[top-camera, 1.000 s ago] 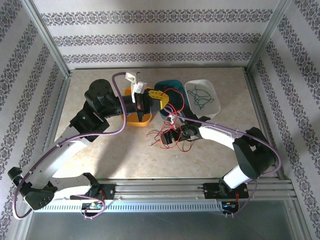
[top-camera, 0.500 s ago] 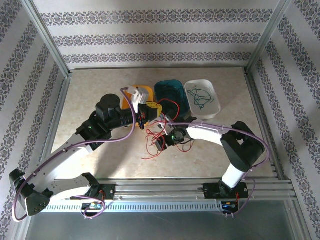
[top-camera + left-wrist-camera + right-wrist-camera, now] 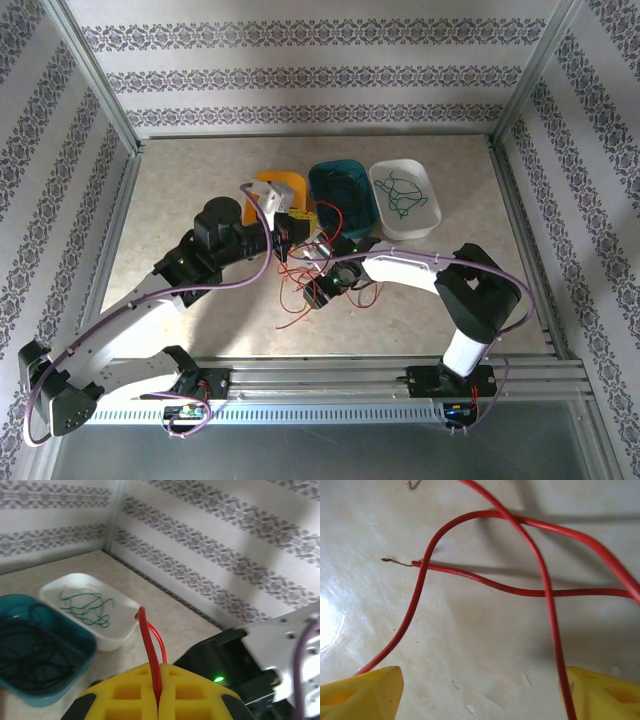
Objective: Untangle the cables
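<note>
**Red strand pinched up in front of the teal bin**

The left gripper (image 3: pixel 157 675) has its yellow fingers pressed tight together on one strand of the red cables (image 3: pixel 149 640). The strand stands up out of the pinch in a narrow loop, just on the near side of the teal bin (image 3: pixel 55 687). My guess is it's anchoring that strand so the other arm can work the knot loose.

The right gripper (image 3: pixel 480 690), a little nearer than the teal bin, hangs low over the table (image 3: pixel 470 630). Its fingers are spread wide and grip nothing. Crossing red strands lie between them, one running close along a finger.

The black cables (image 3: pixel 35 650) lie coiled inside the teal bin. A green cable (image 3: pixel 82 611) curls in the white bin (image 3: pixel 120 627) just beside it. The red ones are thin, glossy and springy, and one shows a frayed bare end.
</note>
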